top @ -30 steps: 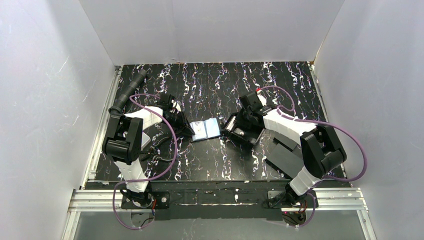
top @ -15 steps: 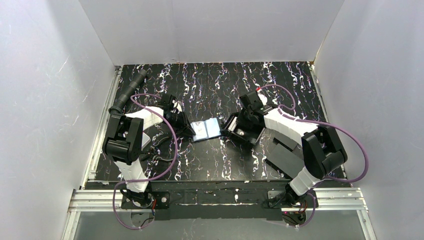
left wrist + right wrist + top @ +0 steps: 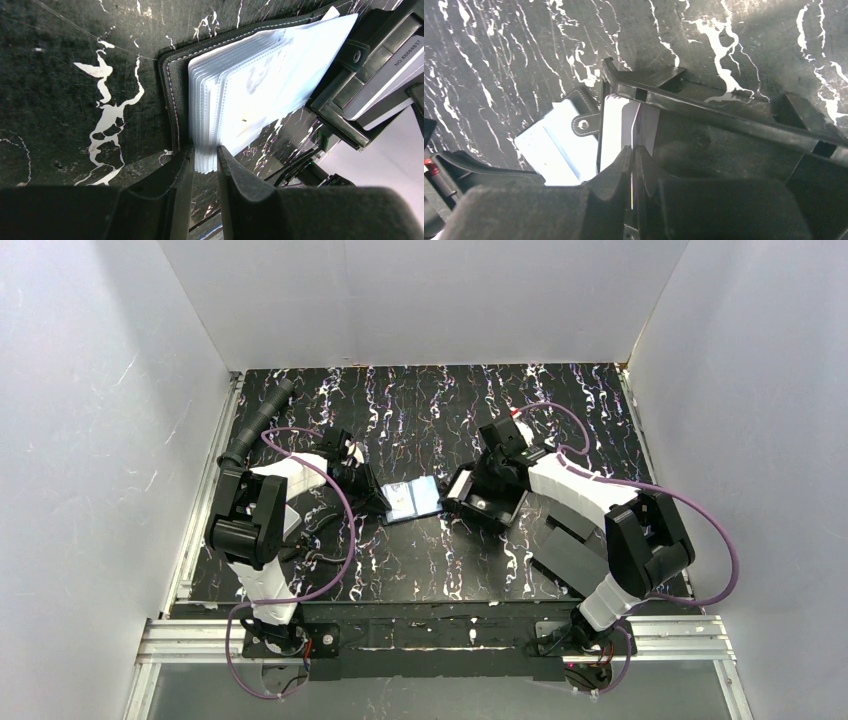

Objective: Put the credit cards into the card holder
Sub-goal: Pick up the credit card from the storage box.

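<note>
The left gripper point(image 3: 205, 156) sits at the left edge of the card holder point(image 3: 412, 500), its fingers pinched on the clear sleeves point(image 3: 235, 100). The card holder lies open on the counter point(image 3: 430, 410), pale inside up. Just beside its right edge, a black tray point(image 3: 724, 117) holds credit cards point(image 3: 614, 125). There the right gripper point(image 3: 632, 152) is clamped on one credit card point(image 3: 632, 185), seen edge-on.
</note>
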`<action>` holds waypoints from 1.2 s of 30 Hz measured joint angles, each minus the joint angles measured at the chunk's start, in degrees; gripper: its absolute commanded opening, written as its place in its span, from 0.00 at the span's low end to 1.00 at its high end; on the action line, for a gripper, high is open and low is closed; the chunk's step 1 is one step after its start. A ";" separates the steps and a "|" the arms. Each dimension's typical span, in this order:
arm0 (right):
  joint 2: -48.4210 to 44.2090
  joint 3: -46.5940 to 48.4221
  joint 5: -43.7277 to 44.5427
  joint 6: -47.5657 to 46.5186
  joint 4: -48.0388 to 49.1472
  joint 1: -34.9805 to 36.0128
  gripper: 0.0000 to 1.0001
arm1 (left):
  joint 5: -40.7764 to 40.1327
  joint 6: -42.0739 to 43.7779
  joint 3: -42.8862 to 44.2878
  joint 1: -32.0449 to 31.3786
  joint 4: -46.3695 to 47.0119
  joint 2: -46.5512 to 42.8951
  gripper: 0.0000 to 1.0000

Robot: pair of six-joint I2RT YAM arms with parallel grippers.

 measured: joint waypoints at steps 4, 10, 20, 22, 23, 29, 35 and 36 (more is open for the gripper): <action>0.00 1.16 -0.50 -0.42 -0.02 0.00 0.11 | 0.00 0.00 0.00 0.00 0.00 0.00 0.21; 0.02 1.92 -0.50 -1.31 -0.22 -0.02 0.05 | 0.00 0.00 0.00 0.00 0.00 0.00 0.21; 1.07 3.61 0.02 -5.55 -1.18 -0.22 0.01 | 0.02 0.02 0.00 0.00 0.00 0.00 0.21; 1.66 4.15 0.39 -6.88 -1.29 -0.28 0.01 | 0.02 0.02 0.00 0.00 0.00 0.00 0.21; 1.90 4.42 0.50 -7.48 -1.33 -0.33 0.01 | 0.02 0.02 0.00 0.00 0.00 0.00 0.21; 4.42 6.43 1.70 -10.82 -1.62 -0.68 0.01 | 0.02 0.02 0.00 0.00 0.00 0.00 0.21; 6.16 7.87 4.00 -15.19 -3.13 -1.36 0.01 | 0.04 0.20 0.00 0.00 0.00 0.00 0.21; 6.36 8.37 4.44 -16.15 -3.32 -1.46 0.01 | 0.04 0.20 0.00 0.00 0.00 0.00 0.21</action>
